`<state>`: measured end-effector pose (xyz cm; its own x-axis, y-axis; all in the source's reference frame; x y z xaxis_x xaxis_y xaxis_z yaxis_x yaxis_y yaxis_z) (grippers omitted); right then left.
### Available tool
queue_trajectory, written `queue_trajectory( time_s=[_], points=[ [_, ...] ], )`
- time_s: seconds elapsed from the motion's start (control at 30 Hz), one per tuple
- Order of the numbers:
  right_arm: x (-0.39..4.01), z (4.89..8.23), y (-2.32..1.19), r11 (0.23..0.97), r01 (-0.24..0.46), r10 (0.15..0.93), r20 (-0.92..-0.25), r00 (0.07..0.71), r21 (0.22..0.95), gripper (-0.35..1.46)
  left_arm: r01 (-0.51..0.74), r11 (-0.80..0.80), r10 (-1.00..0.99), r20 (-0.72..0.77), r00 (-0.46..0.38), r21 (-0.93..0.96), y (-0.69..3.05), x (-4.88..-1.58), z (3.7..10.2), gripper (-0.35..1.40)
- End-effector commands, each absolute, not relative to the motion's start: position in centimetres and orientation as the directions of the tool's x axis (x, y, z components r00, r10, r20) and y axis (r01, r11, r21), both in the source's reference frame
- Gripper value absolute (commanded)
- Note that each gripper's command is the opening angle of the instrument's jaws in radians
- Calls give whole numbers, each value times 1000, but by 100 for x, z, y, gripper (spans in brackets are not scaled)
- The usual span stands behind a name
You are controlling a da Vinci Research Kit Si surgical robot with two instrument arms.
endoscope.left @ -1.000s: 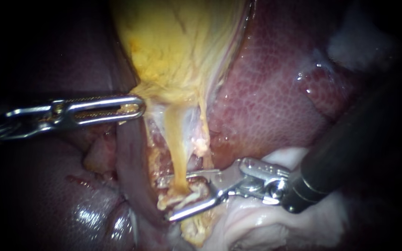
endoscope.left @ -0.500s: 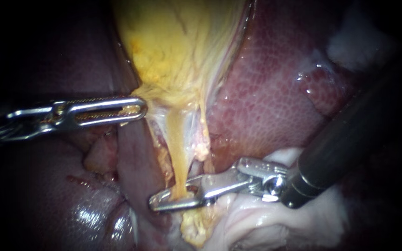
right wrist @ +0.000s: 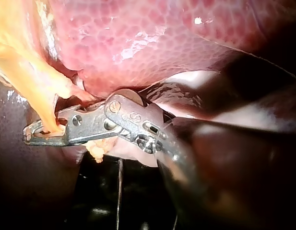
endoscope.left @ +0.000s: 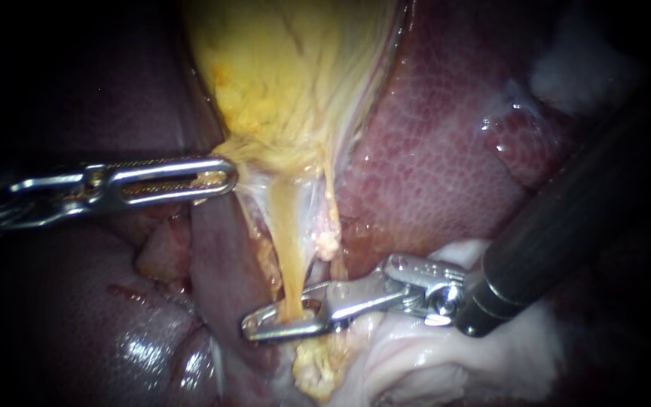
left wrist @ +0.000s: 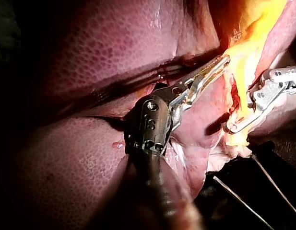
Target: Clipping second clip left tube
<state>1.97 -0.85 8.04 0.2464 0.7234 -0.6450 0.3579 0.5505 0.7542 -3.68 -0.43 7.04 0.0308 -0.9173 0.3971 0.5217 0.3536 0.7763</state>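
The yellow gallbladder [endoscope.left: 288, 75] narrows downward into the left tube [endoscope.left: 289, 249], a yellow strand. My right instrument [endoscope.left: 258, 328] comes in from the right, and its jaws are shut across the lower end of this tube. The right wrist view shows the tube [right wrist: 40, 91] passing between those jaws [right wrist: 35, 134]. A thinner right tube [endoscope.left: 331, 211] runs just beside it. My left instrument [endoscope.left: 224, 175] is shut on the gallbladder's lower edge and holds it to the left; the left wrist view shows its jaws [left wrist: 219, 64] on yellow tissue.
Red-brown liver [endoscope.left: 431, 166] lies right of the tubes, and darker liver [endoscope.left: 114, 332] lies lower left. Pale white tissue [endoscope.left: 431, 362] sits under my right instrument's shaft. A dark fold of tissue [endoscope.left: 216, 256] stands left of the tube.
A second ago my right instrument's jaws stood open around the left tube's lower end. They have since shut on it and stayed there. My left instrument has held still.
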Motion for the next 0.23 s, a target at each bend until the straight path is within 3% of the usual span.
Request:
queue_trajectory(
  time_s=[0.03, 0.23],
  points=[
    [197, 804, -85, 550, 358, 724, -645, 247, 754, -35, 522, 354, -917, 397, 31, 776, -43, -368, 704, -35],
    [197, 805, -84, 550, 358, 724, -645, 247, 754, -35, 522, 354, -917, 397, 31, 776, -43, -368, 704, -35]
  ],
)
